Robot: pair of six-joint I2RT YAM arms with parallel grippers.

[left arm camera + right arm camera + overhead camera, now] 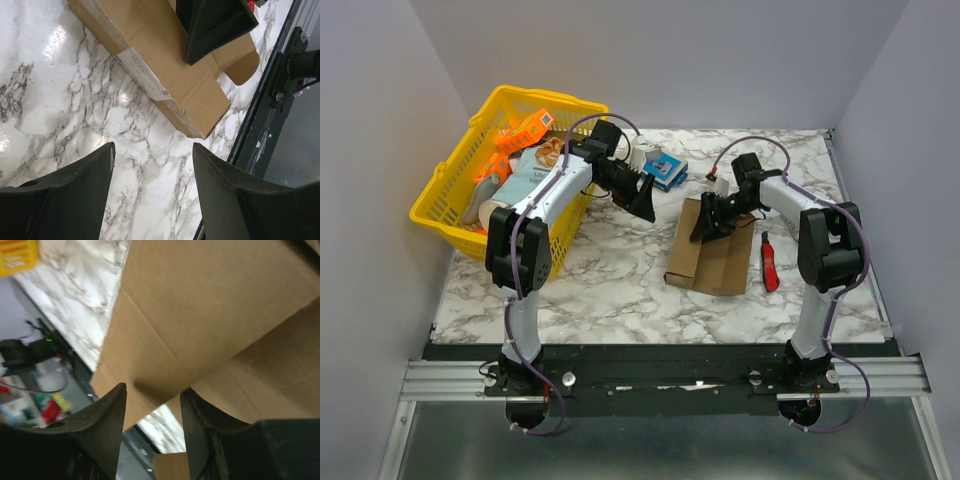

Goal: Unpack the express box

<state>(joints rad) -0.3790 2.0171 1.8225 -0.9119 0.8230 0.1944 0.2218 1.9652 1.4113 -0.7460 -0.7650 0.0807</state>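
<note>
Left claw (643,200): held above the marble counter (610,290), its fingers (75,195) spread wide and nothing gripped.
Right claw (712,222): lowered over the express box (712,258), its fingers (100,420) kept apart by a narrower gap. Contact with the cardboard cannot be confirmed from the blurred wrist view.
Express box: laid flat on the counter directly under the right claw and to the right of the left claw. A white label (142,74) is shown on the side facing the left claw, and a tabbed flap (244,65) is folded out near the right claw.
Yellow basket (445,200): set well to the left of the left claw.
Small blue-and-white box (666,168): seen just beyond the left claw.
Red-handled tool (768,262): laid to the right of the right claw.
</note>
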